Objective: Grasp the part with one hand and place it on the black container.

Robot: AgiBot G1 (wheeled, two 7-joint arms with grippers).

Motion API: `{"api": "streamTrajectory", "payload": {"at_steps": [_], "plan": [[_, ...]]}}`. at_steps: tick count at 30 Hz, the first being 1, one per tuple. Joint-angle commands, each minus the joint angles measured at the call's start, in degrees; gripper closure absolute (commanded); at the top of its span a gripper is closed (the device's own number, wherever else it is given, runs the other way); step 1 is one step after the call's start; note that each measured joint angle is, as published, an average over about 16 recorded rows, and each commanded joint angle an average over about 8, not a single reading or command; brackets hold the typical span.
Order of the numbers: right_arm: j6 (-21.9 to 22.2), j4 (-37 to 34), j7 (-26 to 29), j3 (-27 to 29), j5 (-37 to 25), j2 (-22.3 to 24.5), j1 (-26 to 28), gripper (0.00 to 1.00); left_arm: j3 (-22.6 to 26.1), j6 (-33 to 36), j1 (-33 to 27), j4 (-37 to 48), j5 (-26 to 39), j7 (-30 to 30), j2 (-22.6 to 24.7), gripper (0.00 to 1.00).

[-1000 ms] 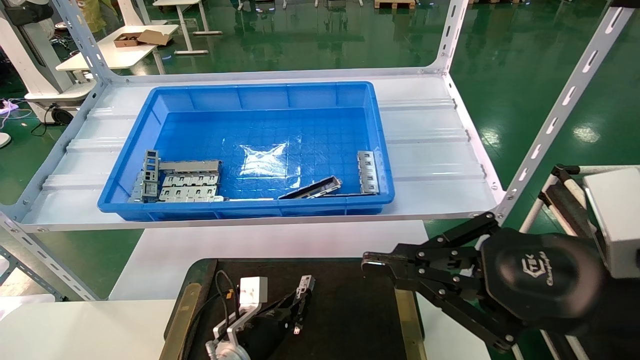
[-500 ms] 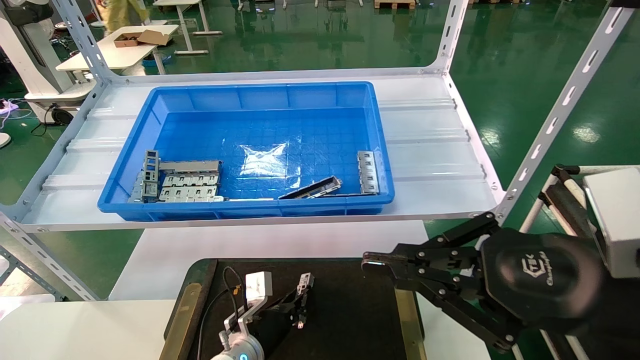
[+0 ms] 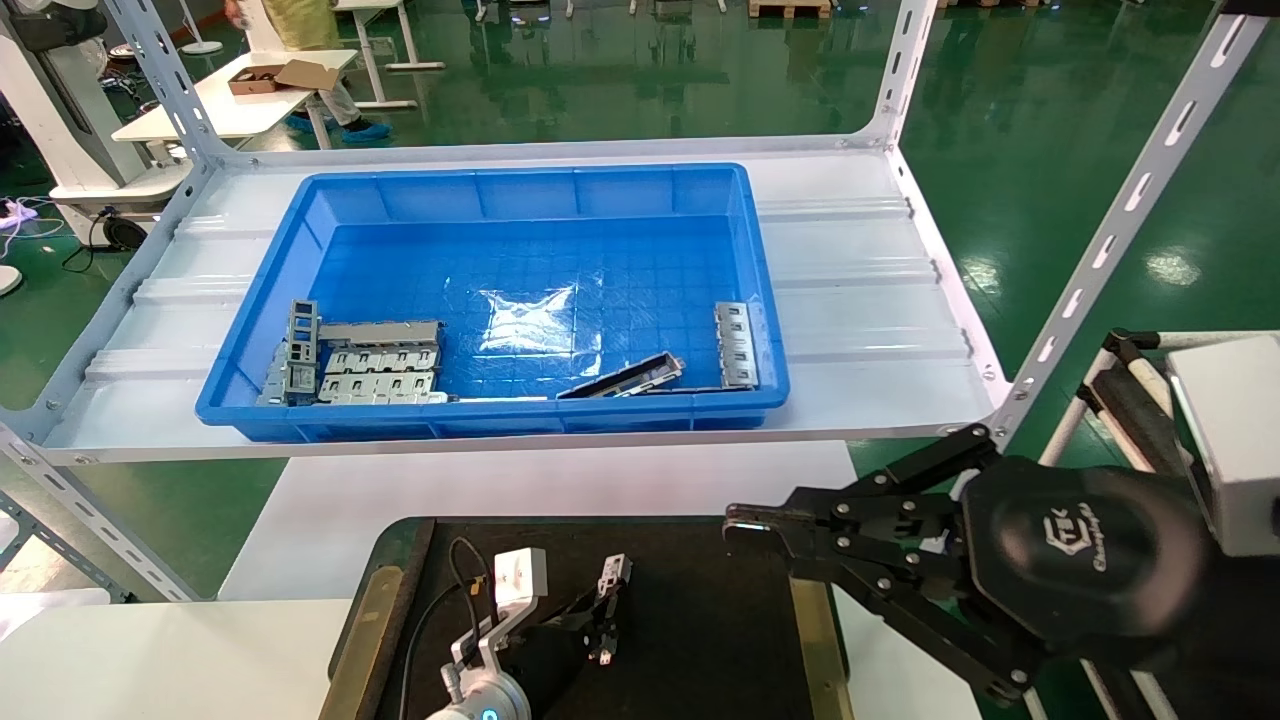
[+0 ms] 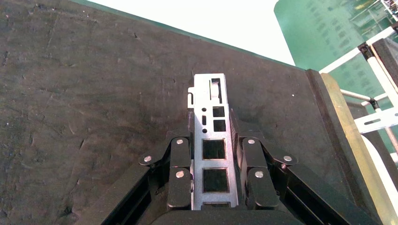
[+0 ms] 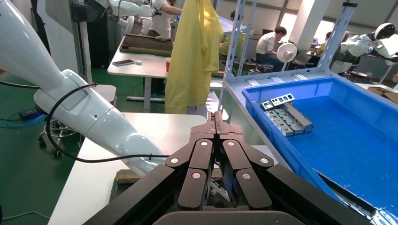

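Observation:
My left gripper [image 3: 603, 625] is shut on the part [image 3: 610, 575], a narrow silver-grey bar with square dark windows. It holds the bar low over the black container [image 3: 700, 620], near the tray's middle. In the left wrist view the part [image 4: 211, 140] sticks out between the closed fingers [image 4: 179, 171] above the matte black container [image 4: 84, 93]. I cannot tell if the bar's tip touches the surface. My right gripper [image 3: 745, 522] is shut and empty, held above the tray's right rim; it also shows in the right wrist view [image 5: 216, 117].
A blue plastic bin [image 3: 500, 190] sits on the white shelf behind the tray. It holds flat tabbed plates [image 3: 380, 375], a dark channel bar [image 3: 625, 377] and another windowed bar [image 3: 735, 345]. Shelf uprights [image 3: 1110, 230] stand at the right. An olive strip [image 4: 349, 136] edges the tray.
My left arm has shifted slightly down over the tray, still holding the part. The right arm has not moved.

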Motion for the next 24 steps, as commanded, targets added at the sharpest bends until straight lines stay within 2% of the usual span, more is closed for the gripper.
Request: {"api": "streamTrajectory", "payload": {"at_steps": [1, 2, 4, 15, 24], "plan": [[0.0, 0.0, 0.0, 0.0, 0.0, 0.0, 0.0, 0.13, 0.5, -0.08, -0.13, 0.09, -0.25, -0.3, -0.05, 0.0], [0.0, 0.0, 0.0, 0.0, 0.0, 0.0, 0.0, 0.06, 0.74, -0.15, -0.21, 0.08, -0.38, -0.42, -0.07, 0.0], [0.0, 0.0, 0.0, 0.0, 0.0, 0.0, 0.0, 0.0, 1.22, -0.29, -0.35, 0.04, -0.62, -0.64, -0.11, 0.0], [0.0, 0.0, 0.0, -0.01, 0.01, 0.0, 0.0, 0.0, 3.65, -1.17, -0.98, -2.93, -1.56, -1.08, -2.08, 0.0], [0.01, 0.0, -0.01, -0.02, 0.01, 0.01, 0.0, 0.0, 5.43, 0.01, 0.1, -14.95, -1.68, -0.74, -10.22, 0.0]]}}
